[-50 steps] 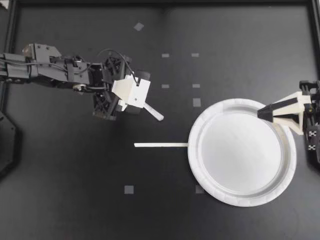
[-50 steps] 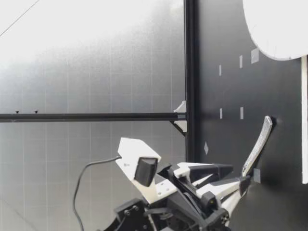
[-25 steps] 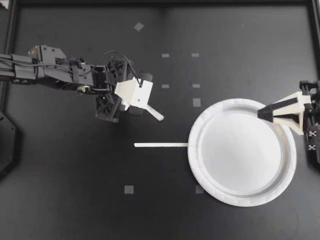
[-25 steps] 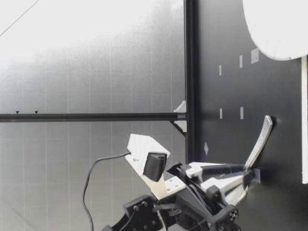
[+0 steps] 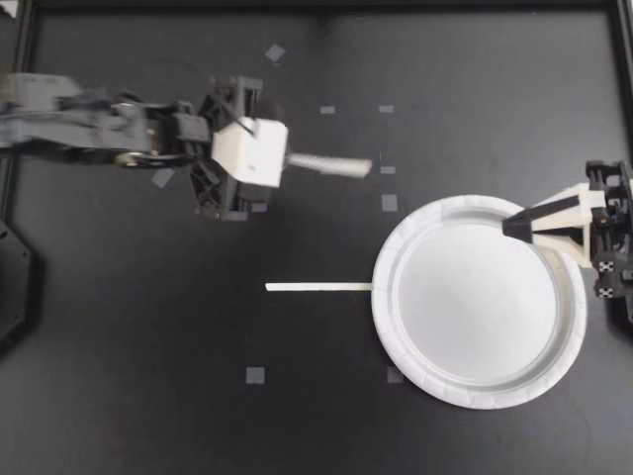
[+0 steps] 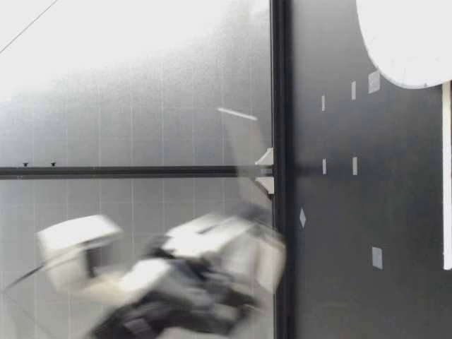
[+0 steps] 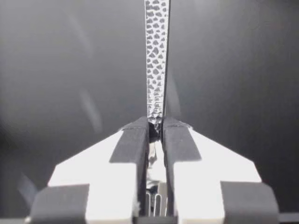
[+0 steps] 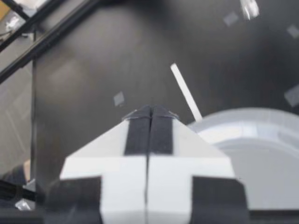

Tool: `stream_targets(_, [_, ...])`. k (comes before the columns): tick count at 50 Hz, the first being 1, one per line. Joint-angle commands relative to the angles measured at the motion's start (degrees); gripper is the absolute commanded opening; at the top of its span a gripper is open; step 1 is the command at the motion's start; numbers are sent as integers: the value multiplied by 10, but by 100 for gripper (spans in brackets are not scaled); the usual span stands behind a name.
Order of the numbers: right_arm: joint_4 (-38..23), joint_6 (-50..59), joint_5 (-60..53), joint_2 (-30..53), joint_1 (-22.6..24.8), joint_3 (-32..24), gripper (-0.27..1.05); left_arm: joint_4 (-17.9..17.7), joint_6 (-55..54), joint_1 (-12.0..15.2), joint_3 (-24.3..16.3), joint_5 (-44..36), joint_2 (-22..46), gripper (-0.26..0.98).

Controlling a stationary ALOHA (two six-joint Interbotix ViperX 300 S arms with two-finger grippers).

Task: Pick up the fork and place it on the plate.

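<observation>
My left gripper [image 5: 287, 159] is shut on the fork [image 5: 332, 164], whose silver handle sticks out toward the right, off the table. In the left wrist view the hammered fork handle [image 7: 156, 56] runs straight ahead from the closed gripper [image 7: 155, 128], and the tines show back between the fingers. The low view shows the left arm [image 6: 176, 275] as a blur well above the table. The white paper plate [image 5: 382, 297] lies at the right. My right gripper [image 5: 512, 227] hovers shut over the plate's far right rim, holding nothing. The right wrist view shows that gripper [image 8: 149, 112] and the plate [image 8: 243, 130] beside it.
A thin white strip [image 5: 318, 287] lies flat on the black table, its end touching the plate's left rim; the strip [image 8: 185, 92] also shows ahead of the right gripper. Small grey tape squares [image 5: 255, 375] dot the surface. A black frame rail [image 5: 316, 5] borders the far edge.
The left gripper shut on the fork and lifted it fast off the table, moving toward the far side. The fork's handle swung to point right. The right arm barely moved.
</observation>
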Motion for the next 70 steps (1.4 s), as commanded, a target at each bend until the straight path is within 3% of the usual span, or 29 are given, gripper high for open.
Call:
stream_targets(1, [-36,-3,-30,18,-1,-31,-7,-18,-21,-23,25,-149,-40,-4])
stream_targets(5, [-60,-4,-52,25,-1,-39,2,-24,-54,-33,52,-253,-41,-4])
stream_targets(10, [-101,-7,-82,36,-1,-47,25,-25,-102,-46,72,-363,-34,-4])
stream_targets(15, [-156,-21,-134,49,-1,-49,57,-24,-140,-54,83,-432,-21,-4])
stream_targets(18, [-178,-32,-162,54,-1,-47,67,-23,-149,-54,84,-446,-13,-4])
stream_targets(30, [-186,-88,-215,58,-1,-35,56,-28,-185,-68,69,-439,-1,-4])
stream_targets(36, [-183,-123,-215,67,-3,-38,56,-47,-285,-76,54,-443,4,-4])
stream_targets(44, [-163,-134,-218,97,-16,-39,56,-40,-417,-92,44,-494,12,-4])
stream_targets(59, [-160,-144,-250,110,-28,-59,56,-31,-444,-119,33,-526,33,-4])
stream_targets(65, [-187,-195,-239,97,-33,-68,56,-31,-480,-123,32,-526,40,-4])
stream_targets(70, [-251,-301,-225,83,-36,-69,56,-32,-536,-123,33,-526,42,-4])
